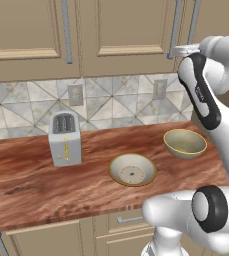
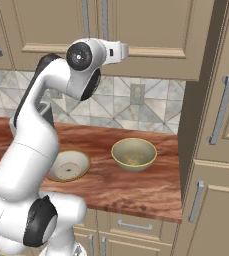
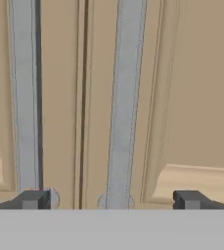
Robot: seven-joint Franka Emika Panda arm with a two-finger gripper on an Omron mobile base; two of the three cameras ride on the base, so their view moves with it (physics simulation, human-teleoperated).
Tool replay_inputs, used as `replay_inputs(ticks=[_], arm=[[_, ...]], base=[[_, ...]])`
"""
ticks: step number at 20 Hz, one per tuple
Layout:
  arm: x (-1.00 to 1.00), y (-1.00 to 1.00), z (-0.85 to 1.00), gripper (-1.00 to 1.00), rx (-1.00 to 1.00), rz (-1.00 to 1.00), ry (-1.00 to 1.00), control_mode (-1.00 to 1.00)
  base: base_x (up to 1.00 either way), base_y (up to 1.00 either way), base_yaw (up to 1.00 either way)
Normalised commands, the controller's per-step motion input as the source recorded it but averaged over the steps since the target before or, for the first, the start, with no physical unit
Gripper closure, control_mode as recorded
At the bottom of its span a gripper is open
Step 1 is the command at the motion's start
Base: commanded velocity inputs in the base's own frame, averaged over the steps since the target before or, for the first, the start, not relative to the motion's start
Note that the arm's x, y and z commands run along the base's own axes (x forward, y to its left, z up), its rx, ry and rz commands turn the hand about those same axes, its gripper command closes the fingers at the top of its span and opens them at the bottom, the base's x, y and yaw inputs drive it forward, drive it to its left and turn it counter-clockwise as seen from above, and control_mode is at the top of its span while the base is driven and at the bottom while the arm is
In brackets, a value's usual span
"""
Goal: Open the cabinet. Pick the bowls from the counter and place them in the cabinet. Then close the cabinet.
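Your target, the beige upper wall cabinet with two raised-panel doors (image 3: 182,97), sits above the counter with both doors shut; in the hand view the dark seam between them runs straight up the middle. The right-hand long grey vertical bar handle (image 3: 124,102) lies between the two dark fingertips, and the left bar handle (image 3: 23,97) stands just above the left tip. The gripper (image 3: 111,200) is spread wide, empty, and facing the door front square-on, which looks like a line-up for closing on the right bar and pulling that door open. You cannot tell from here how near the fingers are to the bar.

Below, the long reddish-brown wood-grain countertop (image 1: 36,180) carries both bowls untouched: the wide shallow olive-tan bowl with a cream inside (image 1: 132,169) near the middle, and the deep rounded olive-tan bowl (image 1: 185,143) well apart to its right. A silver two-slot toaster (image 1: 65,139) stands left of them.
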Motion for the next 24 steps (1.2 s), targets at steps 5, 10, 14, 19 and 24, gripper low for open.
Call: replay_inputs(ticks=[5, 10, 14, 19, 24], arm=[[0.52, -0.04, -0.07, -1.00, 0.01, 0.01, -0.01, -1.00], [0.52, 0.00, -0.09, -1.00, 0.00, 0.00, -0.04, -1.00], [0.66, -0.03, -0.01, -1.00, 0.00, 0.00, 0.00, -1.00], [0.42, 0.00, -0.14, 1.00, 0.00, 0.00, -0.06, -1.00], [0.13, -0.26, -0.20, 1.00, 0.03, -0.04, -0.06, -1.00]], base=[[0.00, 0.00, 0.00], [0.00, 0.00, 0.00], [0.00, 0.00, 0.00], [0.00, 0.00, 0.00], [0.00, 0.00, 0.00]])
